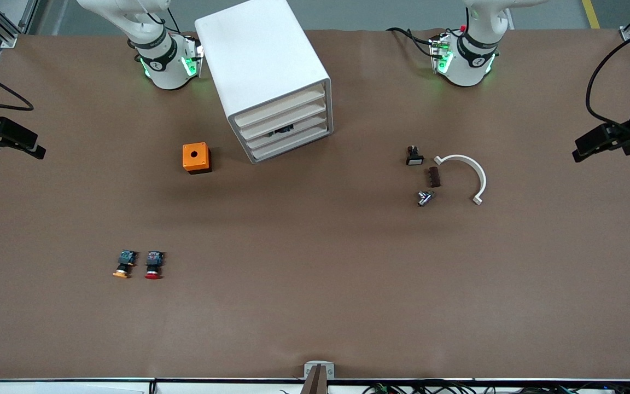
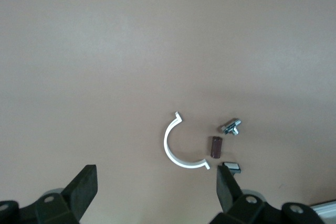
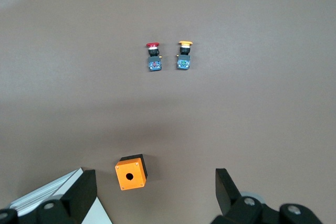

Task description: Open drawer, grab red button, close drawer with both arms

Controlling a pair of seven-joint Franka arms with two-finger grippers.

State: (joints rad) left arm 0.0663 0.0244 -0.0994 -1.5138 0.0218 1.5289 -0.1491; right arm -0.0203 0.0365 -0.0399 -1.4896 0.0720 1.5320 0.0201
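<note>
Red-capped, one button [image 1: 153, 265] lay beside one orange-capped button [image 1: 124, 264]; four shut drawers [image 1: 285, 127] filled one cabinet [image 1: 263, 65]. Left gripper [image 1: 610, 139] moved and right gripper [image 1: 11, 140] waited, both released at opposite desk edges.

1. We see even, diffuse overhead light on the table [image 1: 315, 306].
2. We note soft shadows beside the cabinet [image 1: 263, 65] and the orange cube [image 1: 196, 157].
3. In both wrist views, we find the dark fingers at the frame edge sharp.
</note>
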